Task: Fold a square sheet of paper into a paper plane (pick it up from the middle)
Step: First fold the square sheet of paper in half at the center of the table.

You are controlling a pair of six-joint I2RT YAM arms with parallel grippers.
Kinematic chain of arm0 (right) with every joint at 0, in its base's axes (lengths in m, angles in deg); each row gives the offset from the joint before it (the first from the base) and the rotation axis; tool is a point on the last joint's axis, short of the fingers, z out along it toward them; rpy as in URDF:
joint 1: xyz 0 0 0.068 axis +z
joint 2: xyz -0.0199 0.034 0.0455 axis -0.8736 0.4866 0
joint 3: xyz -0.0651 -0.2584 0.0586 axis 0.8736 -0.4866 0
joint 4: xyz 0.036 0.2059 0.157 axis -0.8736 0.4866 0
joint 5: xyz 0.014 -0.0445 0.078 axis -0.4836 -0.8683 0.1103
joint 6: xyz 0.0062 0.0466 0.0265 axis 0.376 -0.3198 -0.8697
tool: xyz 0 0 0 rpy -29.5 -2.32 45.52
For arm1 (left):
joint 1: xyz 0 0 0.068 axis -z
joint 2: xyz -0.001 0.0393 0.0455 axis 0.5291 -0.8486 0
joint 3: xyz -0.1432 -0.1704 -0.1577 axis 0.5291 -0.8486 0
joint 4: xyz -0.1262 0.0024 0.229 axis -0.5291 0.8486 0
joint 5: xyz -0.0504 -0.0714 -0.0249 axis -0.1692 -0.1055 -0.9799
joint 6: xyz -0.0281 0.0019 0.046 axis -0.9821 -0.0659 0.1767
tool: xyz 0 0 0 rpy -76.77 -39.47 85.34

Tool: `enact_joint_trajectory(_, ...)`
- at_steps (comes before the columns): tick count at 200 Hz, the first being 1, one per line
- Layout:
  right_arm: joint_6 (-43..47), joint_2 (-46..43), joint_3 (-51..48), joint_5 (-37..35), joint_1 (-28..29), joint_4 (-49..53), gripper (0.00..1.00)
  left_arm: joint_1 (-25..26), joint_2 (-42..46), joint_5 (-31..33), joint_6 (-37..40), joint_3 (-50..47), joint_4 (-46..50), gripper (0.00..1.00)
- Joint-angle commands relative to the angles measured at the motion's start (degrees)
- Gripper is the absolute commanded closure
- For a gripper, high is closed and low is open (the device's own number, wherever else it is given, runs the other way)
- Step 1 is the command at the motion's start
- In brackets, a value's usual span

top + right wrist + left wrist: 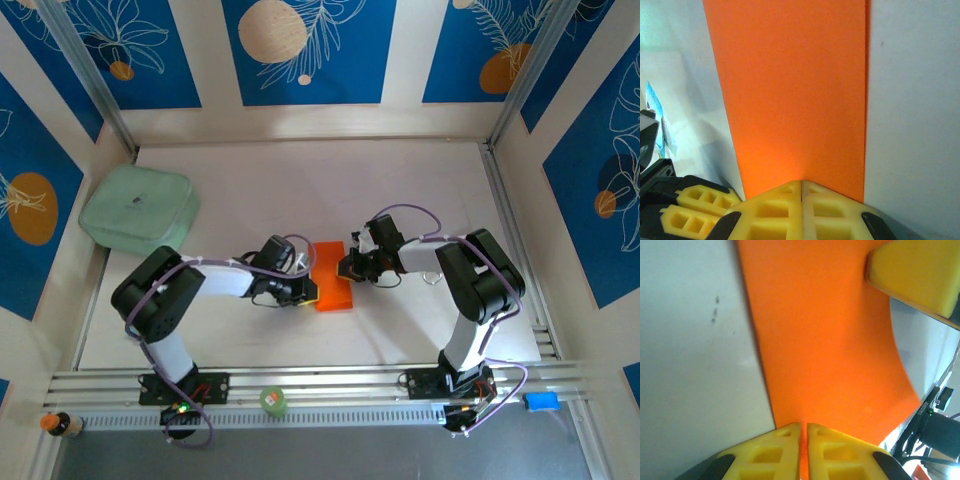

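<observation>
The square sheet of paper (333,278) is bright orange and lies mid-table as a narrow folded rectangle between the two grippers. My left gripper (306,291) is at its left edge. In the left wrist view the left gripper (803,424) is slightly open at the paper (825,340), with a sliver of orange between the yellow fingers, and the sheet curves upward. My right gripper (347,266) is at the paper's right edge. In the right wrist view the right gripper (801,181) is shut, tips over the near edge of the flat paper (795,90); no paper shows between them.
A pale green pad (138,208) sits at the back left of the white table (300,180). A small green round object (273,401) lies on the front rail between the arm bases. Walls enclose the table on three sides.
</observation>
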Motion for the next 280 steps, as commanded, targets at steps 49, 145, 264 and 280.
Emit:
enact_joint_trajectory(49,-0.17,1.03,-2.21,-3.66,-0.43,5.49,1.0,2.61,-0.11,-3.33,-7.97,0.81,-6.44,0.9)
enact_joint_trajectory(145,-0.17,1.03,-2.37,-3.92,-0.47,5.54,1.0,2.81,-1.06,1.22,-2.34,-5.11,1.1,0.94)
enact_joint_trajectory(264,-0.32,1.01,-2.49,-3.92,-0.56,5.41,1.0,3.78,-0.48,-3.0,-7.1,-1.08,-4.98,0.93)
enact_joint_trajectory(280,-0.26,1.03,-2.47,-3.86,-0.56,5.42,1.0,3.72,-1.38,-3.22,-6.97,-2.45,-5.05,0.93)
